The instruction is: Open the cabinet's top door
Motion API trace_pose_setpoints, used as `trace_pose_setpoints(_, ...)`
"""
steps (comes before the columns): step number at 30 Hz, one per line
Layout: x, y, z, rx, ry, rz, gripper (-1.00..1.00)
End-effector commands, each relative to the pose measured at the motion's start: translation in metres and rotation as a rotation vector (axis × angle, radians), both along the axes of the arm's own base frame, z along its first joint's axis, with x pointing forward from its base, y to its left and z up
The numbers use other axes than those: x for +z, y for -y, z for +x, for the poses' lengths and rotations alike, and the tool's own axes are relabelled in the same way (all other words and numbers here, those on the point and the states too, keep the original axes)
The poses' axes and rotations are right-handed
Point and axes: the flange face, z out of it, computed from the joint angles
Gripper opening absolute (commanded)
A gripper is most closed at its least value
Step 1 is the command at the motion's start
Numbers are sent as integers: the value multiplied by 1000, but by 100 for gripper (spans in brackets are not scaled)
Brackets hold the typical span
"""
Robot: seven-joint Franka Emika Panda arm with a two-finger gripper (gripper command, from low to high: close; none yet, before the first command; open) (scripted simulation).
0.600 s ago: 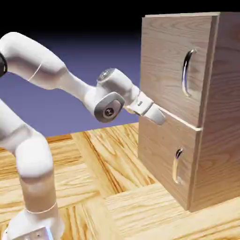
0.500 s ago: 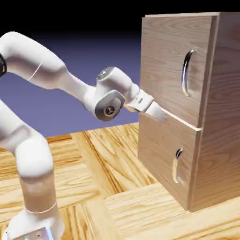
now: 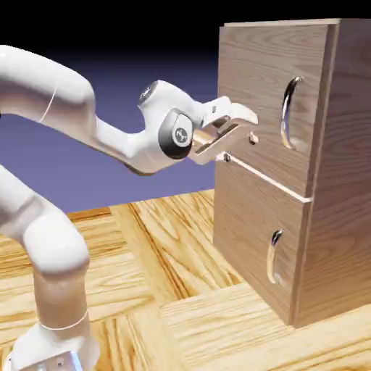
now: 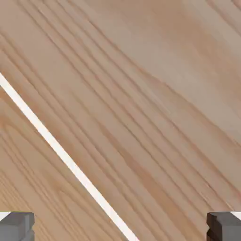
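Note:
The cabinet (image 3: 340, 181) stands at the exterior view's right, tall and of light wood grain. Its top door (image 3: 253, 72) is flush with the front and carries a long curved silver handle (image 3: 288, 112). My gripper (image 3: 240, 147) is open with nothing between its fingers. It hovers close to the lower left part of the top door, left of the handle and just above the pale seam (image 3: 268, 177). In the hand view, wood grain (image 4: 141, 94) fills the picture, the seam (image 4: 61, 150) runs diagonally, and my grey fingertips (image 4: 16, 226) show far apart at the bottom corners.
Below the seam is the smaller lower door (image 3: 243, 232) with a short silver handle (image 3: 274, 255). The cabinet rests on a wooden parquet table (image 3: 159, 246). My white arm (image 3: 65, 101) reaches in from the exterior view's left.
The hand has risen from the level of the seam to the lower part of the top door and rolled, so both spread fingers now show against the wood.

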Motion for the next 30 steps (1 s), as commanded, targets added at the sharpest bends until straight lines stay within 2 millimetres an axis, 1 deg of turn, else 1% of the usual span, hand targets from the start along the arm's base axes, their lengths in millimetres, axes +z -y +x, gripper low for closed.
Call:
trace_pose_setpoints(1, 3, -1, -1, 25, 13, -43, 0)
trace_pose_setpoints(8, 21, -1, -8, 185, 108, -345, 0)
trace_pose_setpoints(15, 34, 7, -14, 315, 197, -658, 0)
trace_pose_setpoints(22, 41, 21, -18, 418, 275, -978, 0)
trace_pose_setpoints(30, 44, 47, -19, 503, 342, -1353, 0)
